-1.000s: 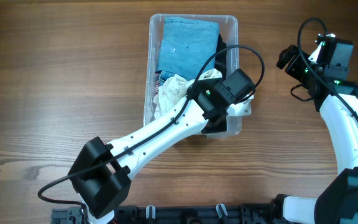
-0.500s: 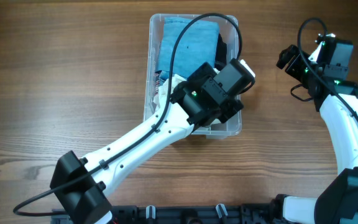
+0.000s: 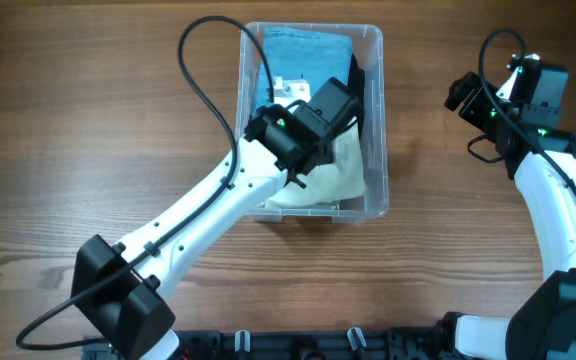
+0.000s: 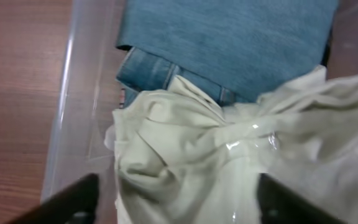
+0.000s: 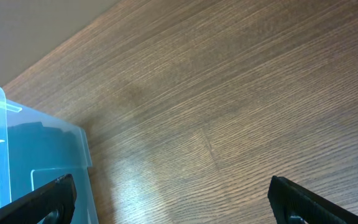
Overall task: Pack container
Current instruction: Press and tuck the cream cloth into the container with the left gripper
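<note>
so the left hand (image 4: 178, 194) is spread open over the crumpled cream cloth (image 4: 185, 146) inside the clear rectangular plastic container (image 3: 380, 150), right hand (image 5: 173, 199) wide open above the brown wooden tabletop (image 5: 241, 93)

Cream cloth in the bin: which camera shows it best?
The left wrist view: the cream cloth fills it, crumpled beside folded denim. Overhead, the left arm hides part of it. The right wrist view misses it.

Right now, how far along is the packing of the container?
Done: folded jeans and a cream garment lie inside the clear container. In hand: nothing; the left gripper hovers open over it. Left: probably flattening that crumpled garment; right gripper idles open over the table.
</note>
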Controlling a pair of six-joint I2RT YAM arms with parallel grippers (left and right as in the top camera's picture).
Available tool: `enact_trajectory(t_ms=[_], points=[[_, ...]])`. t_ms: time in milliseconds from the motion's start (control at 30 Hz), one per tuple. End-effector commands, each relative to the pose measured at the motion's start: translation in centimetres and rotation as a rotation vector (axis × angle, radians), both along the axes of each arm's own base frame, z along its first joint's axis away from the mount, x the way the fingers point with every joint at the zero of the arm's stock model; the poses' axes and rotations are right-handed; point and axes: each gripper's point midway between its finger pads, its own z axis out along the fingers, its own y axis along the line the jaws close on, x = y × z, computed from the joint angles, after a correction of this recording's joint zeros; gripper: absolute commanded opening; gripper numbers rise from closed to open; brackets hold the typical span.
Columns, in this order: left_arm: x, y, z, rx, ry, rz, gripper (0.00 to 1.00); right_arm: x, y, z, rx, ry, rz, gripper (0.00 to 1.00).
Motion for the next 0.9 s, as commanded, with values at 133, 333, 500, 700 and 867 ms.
enact_trajectory(t_ms=[133, 333, 500, 700, 867], points=[[-0.7, 0.6, -0.1, -0.033, 0.042, 0.059, 0.04, 0.6, -0.1, 0.8, -0.009, -0.020, 0.015, 1.00], [-3.5, 1.4, -2.2, -0.045, 0.177, 0.137, 0.04, 0.6, -0.1, 0.8, -0.009, -0.020, 0.015, 1.00], [-4.2, 1.6, -4.4, -0.034, 0.209, 0.134, 0.04, 0.6, -0.1, 0.8, -0.009, -0.020, 0.015, 1.00], [-2.9, 0.8, -7.6, -0.082, 0.146, 0.129, 0.04, 0.6, -0.1, 0.8, -0.009, -0.020, 0.014, 1.00], [-1.6, 0.1, -7.6, -0.084, 0.087, 0.055, 0.04, 0.6, -0.1, 0.8, -0.009, -0.020, 0.015, 1.00]])
